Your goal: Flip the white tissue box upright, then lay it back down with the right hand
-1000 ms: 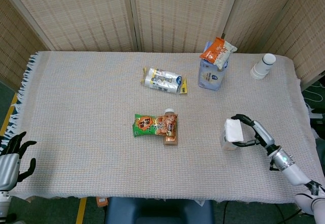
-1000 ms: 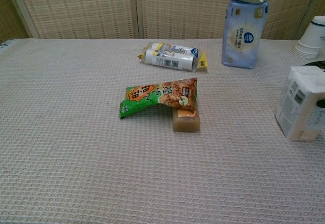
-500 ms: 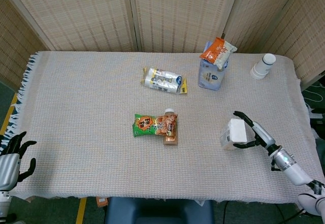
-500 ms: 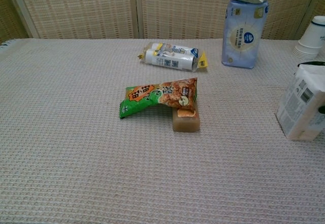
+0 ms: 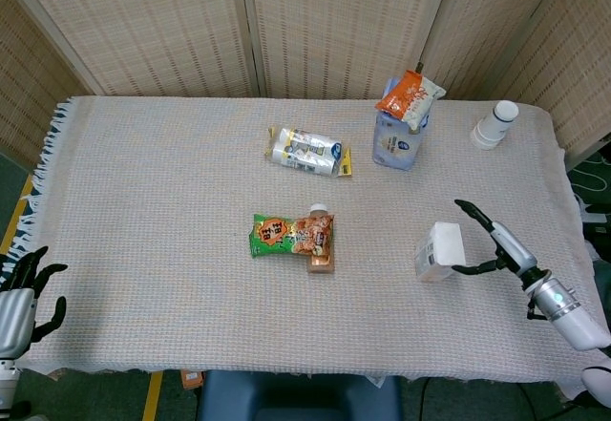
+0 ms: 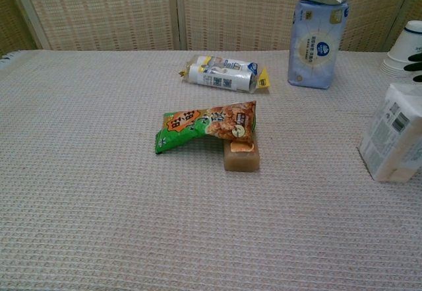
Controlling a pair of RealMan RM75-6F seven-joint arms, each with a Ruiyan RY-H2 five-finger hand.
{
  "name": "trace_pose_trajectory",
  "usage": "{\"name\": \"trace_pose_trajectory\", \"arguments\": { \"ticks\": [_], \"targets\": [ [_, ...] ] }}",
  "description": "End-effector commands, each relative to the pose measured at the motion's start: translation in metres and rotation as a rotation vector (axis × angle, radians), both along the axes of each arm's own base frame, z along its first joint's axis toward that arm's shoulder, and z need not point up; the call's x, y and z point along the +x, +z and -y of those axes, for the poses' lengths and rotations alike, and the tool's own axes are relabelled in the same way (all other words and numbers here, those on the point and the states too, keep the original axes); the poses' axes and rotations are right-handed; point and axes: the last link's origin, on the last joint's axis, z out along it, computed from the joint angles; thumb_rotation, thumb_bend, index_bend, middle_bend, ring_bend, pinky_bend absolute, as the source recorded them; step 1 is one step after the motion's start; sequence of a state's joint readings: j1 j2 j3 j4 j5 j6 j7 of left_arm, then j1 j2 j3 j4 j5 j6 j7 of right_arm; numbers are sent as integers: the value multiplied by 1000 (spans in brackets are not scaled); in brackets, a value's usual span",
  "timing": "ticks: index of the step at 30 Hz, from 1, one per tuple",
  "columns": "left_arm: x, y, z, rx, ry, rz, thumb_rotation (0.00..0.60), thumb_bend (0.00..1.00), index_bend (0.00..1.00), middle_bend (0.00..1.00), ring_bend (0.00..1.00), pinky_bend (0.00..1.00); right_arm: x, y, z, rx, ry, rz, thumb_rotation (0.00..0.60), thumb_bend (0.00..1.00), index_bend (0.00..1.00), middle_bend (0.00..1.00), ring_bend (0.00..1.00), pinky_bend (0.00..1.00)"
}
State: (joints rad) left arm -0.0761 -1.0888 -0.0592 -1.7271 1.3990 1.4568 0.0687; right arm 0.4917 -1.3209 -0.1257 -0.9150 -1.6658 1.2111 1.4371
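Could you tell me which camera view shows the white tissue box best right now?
The head view: the whole tissue box shows, with the right hand spread beside it. The chest view shows its printed side closer, but the frame edge cuts it off.

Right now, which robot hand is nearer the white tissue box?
Right. The right robot hand is just beside the white tissue box, fingers spread around it; the left robot hand sits far off at the table's opposite edge.

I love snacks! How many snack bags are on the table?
2 that I can tell: a green and orange bag mid-table resting on a brown bottle, and an orange bag atop the blue tissue pack at the back.
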Motion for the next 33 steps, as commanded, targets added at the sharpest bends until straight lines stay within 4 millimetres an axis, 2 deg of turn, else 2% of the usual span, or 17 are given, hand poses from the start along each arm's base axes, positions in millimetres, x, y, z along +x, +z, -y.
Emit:
{"name": "trace_pose_trajectory", "arguments": {
  "ticks": [1,4,6,8,10,13,18,22,25,33],
  "targets": [
    [0,0,0,0,-1,0,600,485,268,0,0,245,14,18,-5,25,38,-50,600,34,0,0,0,0],
    [1,2,1,5,-5,4,600,486,268,0,0,246,31,30,-8,49,84,-129,600,32,0,0,0,0],
    [1,2,1,7,-6,6,600,486,268,0,0,245,49,38,-4,6,84,-144,600,32,0,0,0,0],
    [1,2,1,6,-6,7,600,485,268,0,0,245,65,42,-5,-10,98,-230,600,32,0,0,0,0],
    [1,2,1,6,-6,8,600,485,268,0,0,245,71,44,-6,-7,99,-264,600,32,0,0,0,0],
    [2,3,2,6,-7,10,600,485,268,0,0,246,99,56,-5,21,145,-477,600,31,0,0,0,0],
    [2,3,2,5,-5,7,600,486,268,0,0,246,126,65,0,11,158,-761,600,31,0,0,0,0],
    [1,3,2,2,-4,3,600,484,269,0,0,245,141,56,-3,25,166,-929,600,31,0,0,0,0],
    [1,2,2,-2,-3,-2,600,485,269,0,0,245,147,46,-4,48,152,-978,600,32,0,0,0,0],
    [1,3,2,4,-1,0,600,485,269,0,0,246,142,26,-4,111,120,-996,600,31,0,0,0,0]
  ]
}}
